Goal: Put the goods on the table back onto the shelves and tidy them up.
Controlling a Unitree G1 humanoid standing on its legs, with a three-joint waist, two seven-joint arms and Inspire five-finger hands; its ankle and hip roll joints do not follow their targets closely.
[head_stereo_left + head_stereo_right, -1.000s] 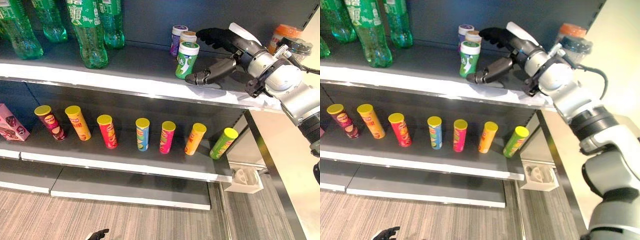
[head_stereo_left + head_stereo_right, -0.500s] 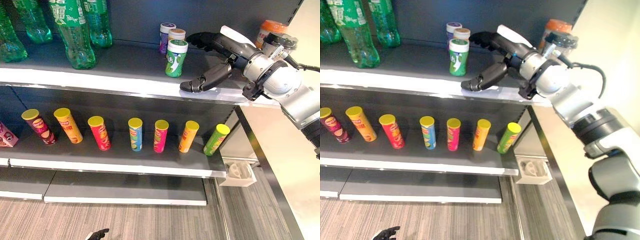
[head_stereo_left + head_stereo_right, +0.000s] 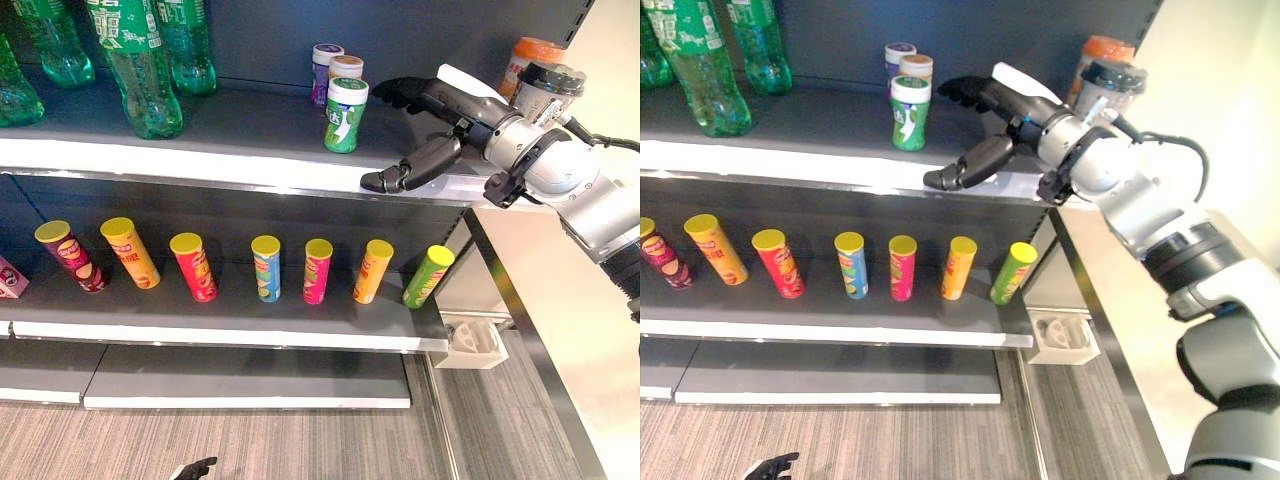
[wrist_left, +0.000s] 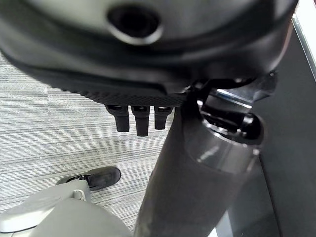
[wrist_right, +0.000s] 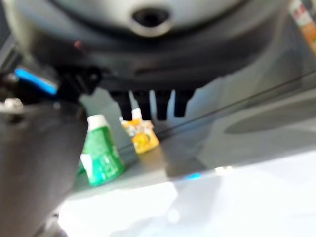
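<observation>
**Green canister set on the top shelf, right hand spread beside it**

The green canister stands upright on the top shelf, just in front of a purple canister and an orange-labelled one, and nothing holds it. It looks like a small, rigid plastic tub with a white cap — probably light, smooth-sided and easy to tip, so the safest hold would be around its middle, below the cap, with thumb and fingers on opposite sides.

The right hand hovers to the canister's right, apart from it, fingers stretched out towards the back of the shelf and thumb reaching forward over the shelf's front lip — wide and carrying nothing. The left hand hangs low over the floor, fingers loosely relaxed in its wrist view.

There is bare shelf between the canister and the green bottles to the left, and some to the right before the orange-lidded jar and a dark-lidded jar. The front edge lies close under the thumb. On the shelf below, a row of crisp tubes stands in a line, well clear of the hand.
</observation>
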